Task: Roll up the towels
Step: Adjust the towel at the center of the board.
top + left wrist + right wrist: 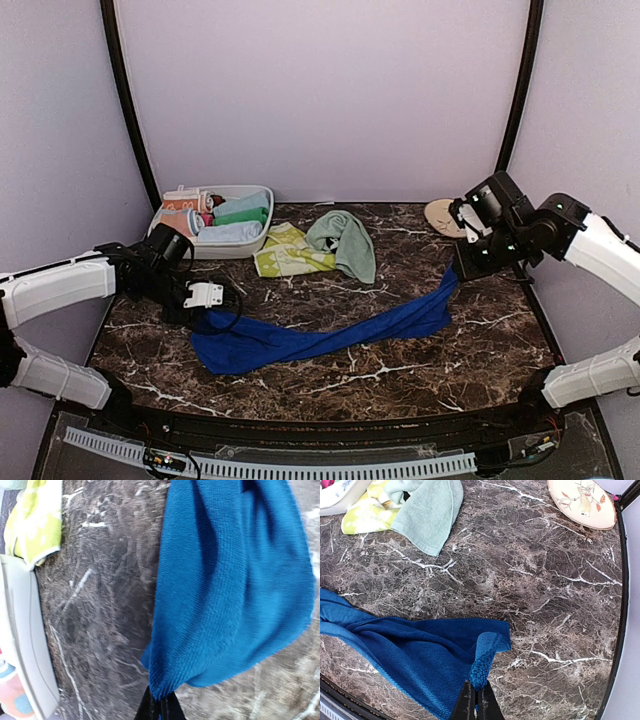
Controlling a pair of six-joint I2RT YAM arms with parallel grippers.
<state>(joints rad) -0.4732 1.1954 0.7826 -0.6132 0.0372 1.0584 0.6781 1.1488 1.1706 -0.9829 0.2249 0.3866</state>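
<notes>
The long royal blue towel [330, 330] lies stretched diagonally across the dark marble table. My left gripper [200, 316] is shut on its left end, the cloth bunched between the black fingertips [160, 706]. At the other end, my right gripper [459, 268] is shut on a folded-up corner of the same blue towel [420, 650], pinched just above the fingertips [476, 697]. The pale mint green towel [345, 240] lies crumpled at the back centre, partly over a yellow-green patterned towel [283, 253].
A white bin [266, 208] with rolled cloths stands at the back left, close to my left arm; its wall [25, 645] shows in the left wrist view. A round beige patterned plate [440, 215] lies at the back right by the right arm.
</notes>
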